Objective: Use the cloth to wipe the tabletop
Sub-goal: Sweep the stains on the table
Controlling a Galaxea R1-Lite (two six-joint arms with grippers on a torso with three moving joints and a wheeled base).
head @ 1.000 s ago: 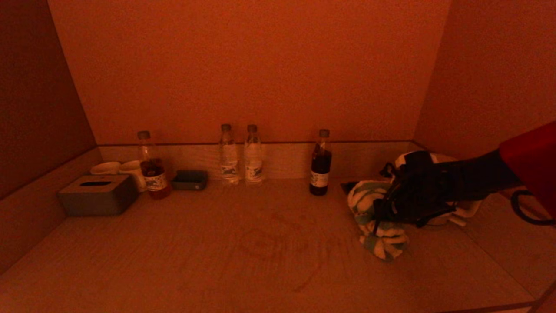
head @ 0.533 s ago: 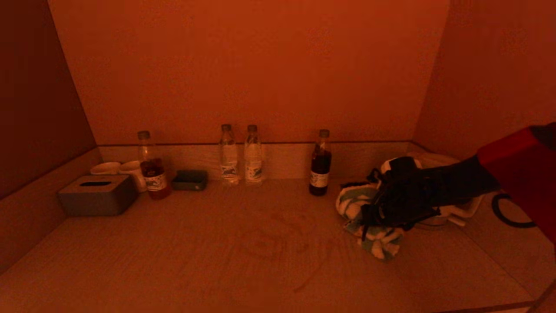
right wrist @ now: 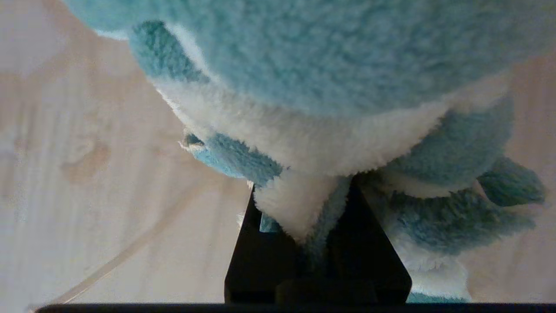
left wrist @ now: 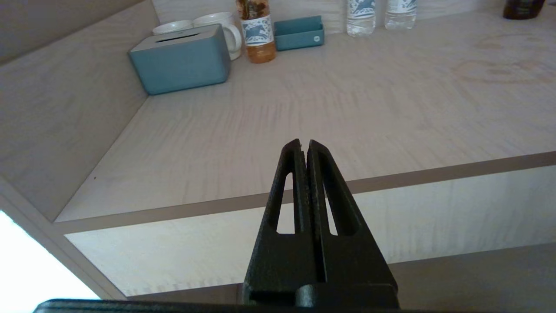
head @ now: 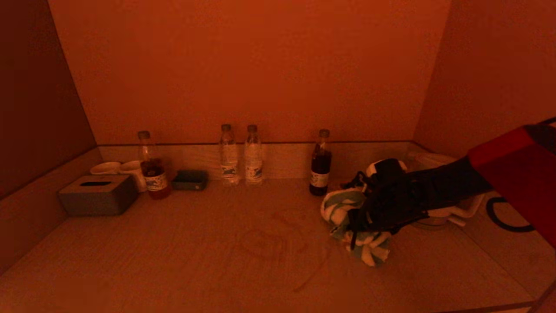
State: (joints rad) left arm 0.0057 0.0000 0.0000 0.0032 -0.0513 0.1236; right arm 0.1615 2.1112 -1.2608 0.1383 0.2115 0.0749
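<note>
My right gripper (head: 354,228) is shut on a fluffy blue-and-white striped cloth (head: 347,208), bunched up and hanging down to the light wooden tabletop (head: 173,261) at its right middle. The cloth fills the right wrist view (right wrist: 330,78), gripped between the black fingers (right wrist: 369,243). A reddish smear of stains (head: 278,239) lies on the tabletop just left of the cloth. My left gripper (left wrist: 304,145) is shut and empty, parked low before the table's front edge.
Along the back wall stand two water bottles (head: 239,154), a dark bottle (head: 320,163) close to the cloth, an amber bottle (head: 151,167), a small tray (head: 190,179), two mugs (head: 119,169) and a tissue box (head: 97,194). A white appliance (head: 447,208) and cable lie behind my right arm.
My right gripper has carried the cloth leftward across the tabletop, toward the stains. The left arm has not moved.
</note>
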